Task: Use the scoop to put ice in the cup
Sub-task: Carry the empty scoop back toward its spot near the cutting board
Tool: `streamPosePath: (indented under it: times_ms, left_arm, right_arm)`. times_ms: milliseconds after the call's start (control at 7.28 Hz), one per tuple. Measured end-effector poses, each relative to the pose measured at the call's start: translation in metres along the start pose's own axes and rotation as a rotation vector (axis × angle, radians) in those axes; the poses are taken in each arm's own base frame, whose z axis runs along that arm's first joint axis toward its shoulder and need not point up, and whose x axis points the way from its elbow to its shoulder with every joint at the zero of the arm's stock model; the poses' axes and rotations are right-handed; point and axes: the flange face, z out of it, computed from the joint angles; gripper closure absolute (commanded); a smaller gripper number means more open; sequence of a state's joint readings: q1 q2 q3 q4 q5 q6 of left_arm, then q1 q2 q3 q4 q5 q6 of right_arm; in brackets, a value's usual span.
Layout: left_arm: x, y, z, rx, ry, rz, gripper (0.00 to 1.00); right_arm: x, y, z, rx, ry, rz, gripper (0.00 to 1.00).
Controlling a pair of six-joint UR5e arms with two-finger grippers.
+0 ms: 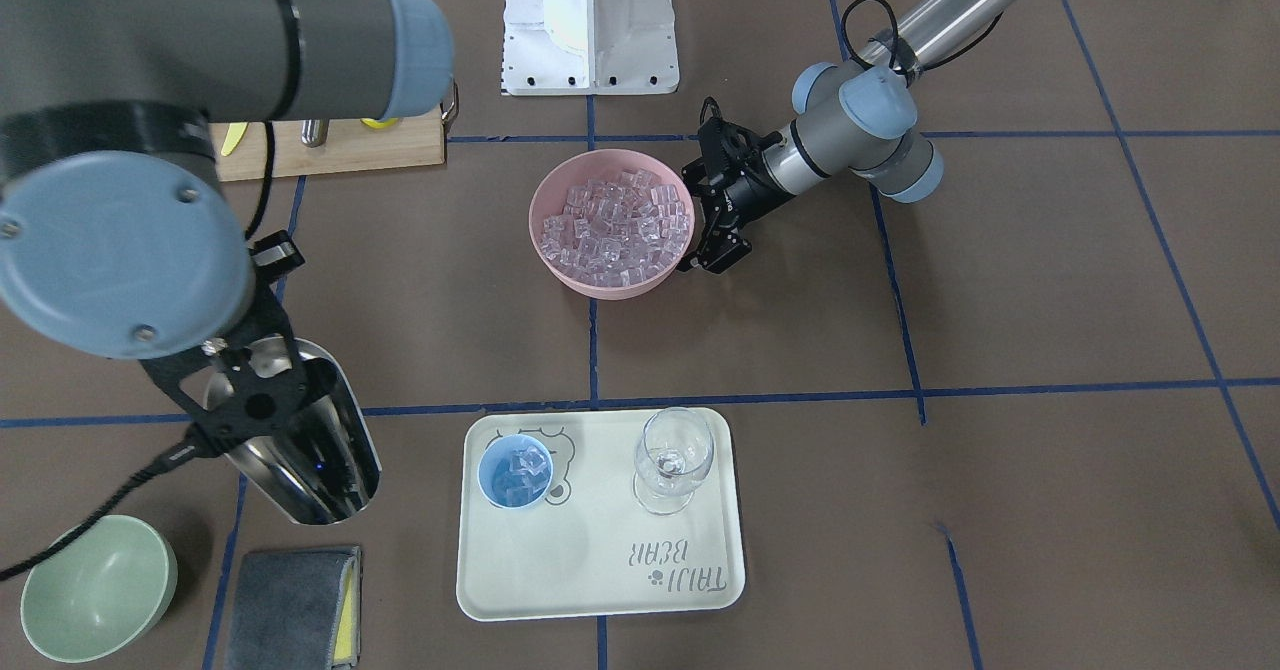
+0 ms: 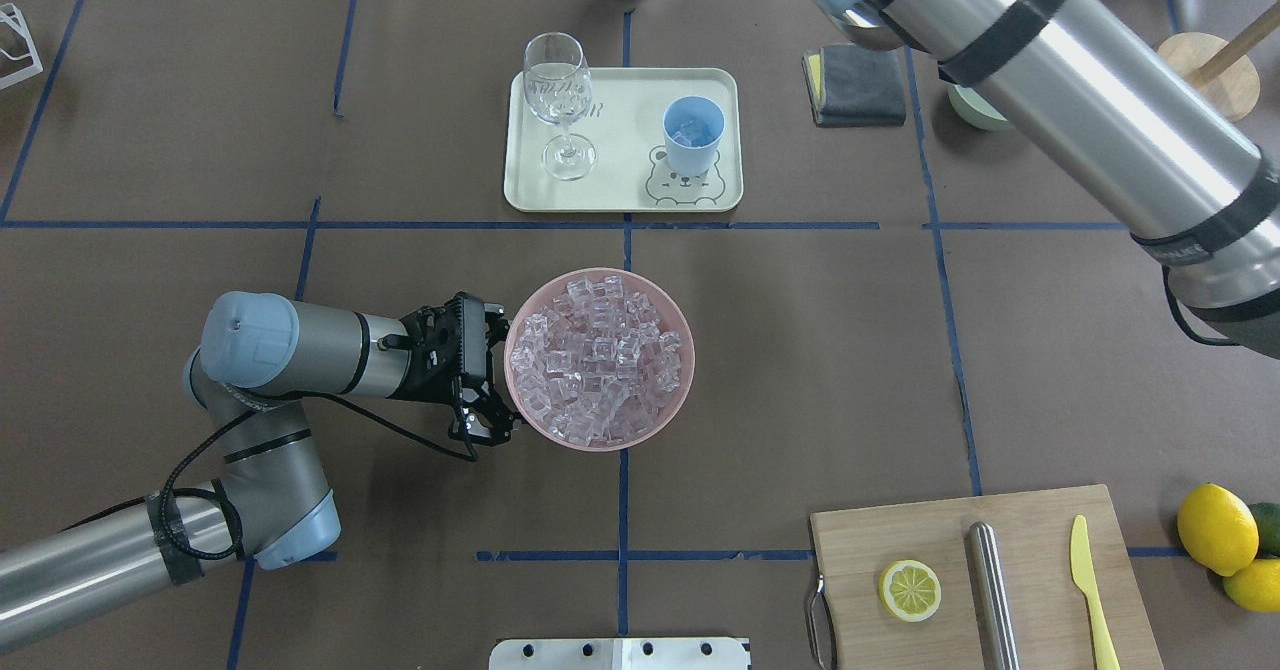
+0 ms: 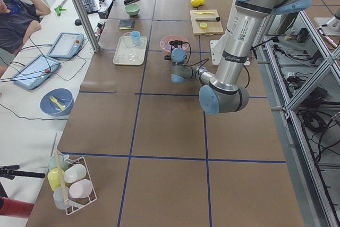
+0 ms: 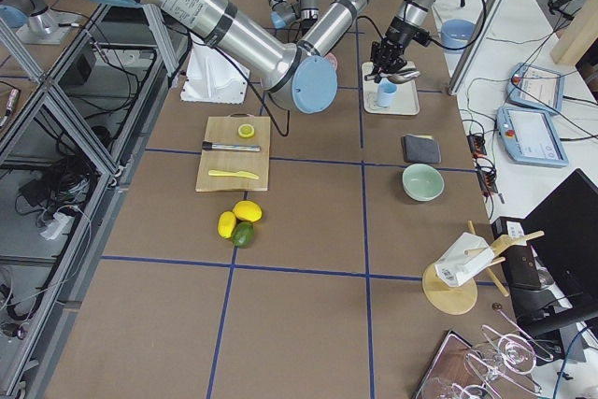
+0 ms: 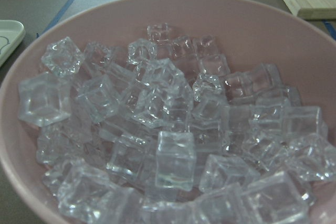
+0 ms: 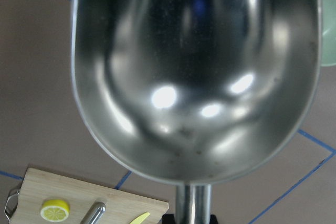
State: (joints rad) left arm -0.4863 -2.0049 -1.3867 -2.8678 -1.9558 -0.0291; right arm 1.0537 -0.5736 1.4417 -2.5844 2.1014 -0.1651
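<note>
The steel scoop (image 1: 300, 440) hangs empty in my right gripper (image 1: 250, 390), which is shut on its handle (image 6: 193, 203). It is held above the table, left of the tray in the front view. Its trough (image 6: 194, 77) holds no ice. The light-blue cup (image 1: 515, 470) stands on the tray (image 1: 600, 570) with a few ice cubes inside; it also shows in the overhead view (image 2: 693, 135). The ice (image 1: 615, 220) fills a pink bowl (image 2: 600, 440) mid-table. My left gripper (image 2: 490, 370) is open, with its fingers against the bowl's side.
A clear wine glass (image 1: 673, 458) stands on the tray beside the cup. A pale green bowl (image 1: 95, 590) and a grey cloth (image 1: 295, 605) lie near the scoop. A cutting board (image 2: 1000, 530) carries a lemon slice, a steel tube and a yellow knife. Lemons (image 2: 1215, 528) lie next to it.
</note>
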Motion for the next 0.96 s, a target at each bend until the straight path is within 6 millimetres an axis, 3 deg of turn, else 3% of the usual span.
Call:
streamPosePath:
  times_ms: [412, 549, 961]
  left_arm:
    - [0.0, 0.0, -0.001, 0.005, 0.0, 0.002, 0.0]
    - [0.0, 0.0, -0.001, 0.005, -0.001, 0.002, 0.0]
    - [-0.001, -0.001, -0.001, 0.005, -0.001, 0.0, 0.0]
  right_arm:
    - [0.038, 0.123, 0.096, 0.082, -0.11, 0.176, 1.0]
    - [0.047, 0.151, 0.126, 0.084, -0.142, 0.234, 1.0]
    - [0.062, 0.187, 0.203, 0.038, -0.215, 0.339, 1.0]
